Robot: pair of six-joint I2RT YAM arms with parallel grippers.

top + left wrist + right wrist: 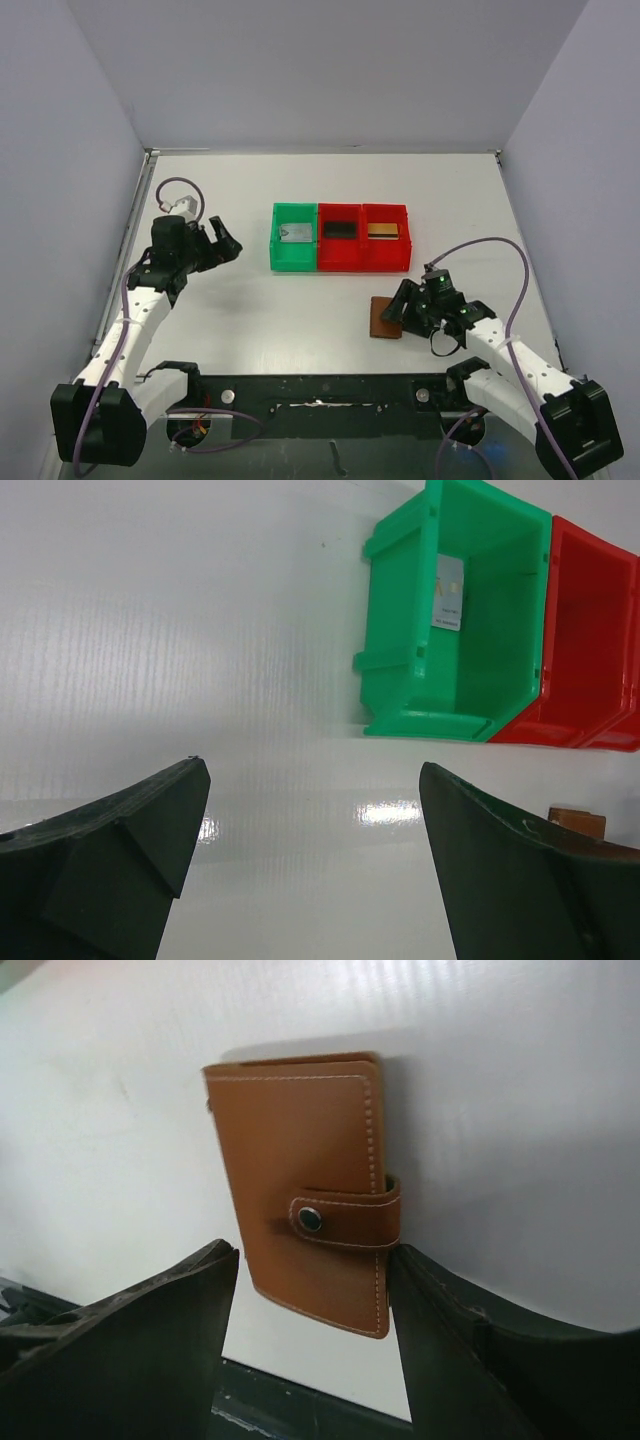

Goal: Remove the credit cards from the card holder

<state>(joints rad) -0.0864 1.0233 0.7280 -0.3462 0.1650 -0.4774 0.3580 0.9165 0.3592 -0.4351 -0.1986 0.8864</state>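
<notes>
**Entry 1: card holder** (300,1200). Brown stitched leather, folded shut. A strap tab is fastened across its edge by a dark press stud (311,1220). It is laid flat on the table (260,320), front right, nearer the arms than the bins and apart from them. With the holder closed, the inside is hidden, so it cannot be told whether any card is lodged within.

**Entry 2: right gripper** (312,1255). Lowered over the near end of the card holder. The jaws are spread to about the holder's width, with one finger set close beside each long edge. Nothing is lifted. This placement is judged to suit a pinch across the width, either to steady the holder or to raise it.

**Entry 3: left gripper** (312,770). Held wide apart and empty above bare table, left of the bins and well apart from the card holder. It is judged to be kept out of the right arm's way.

**Entry 4: bins.** Three are set in a touching row at mid-table: green bin (293,262), middle red bin (340,262) and right red bin (387,262). One card is laid flat in each:
- a silver-grey card (296,233) in the green bin
- a black card (340,229) in the middle red bin
- a gold card (383,230) in the right red bin

Sorting of one card per compartment is inferred, and the removal is judged largely or wholly done.
</notes>
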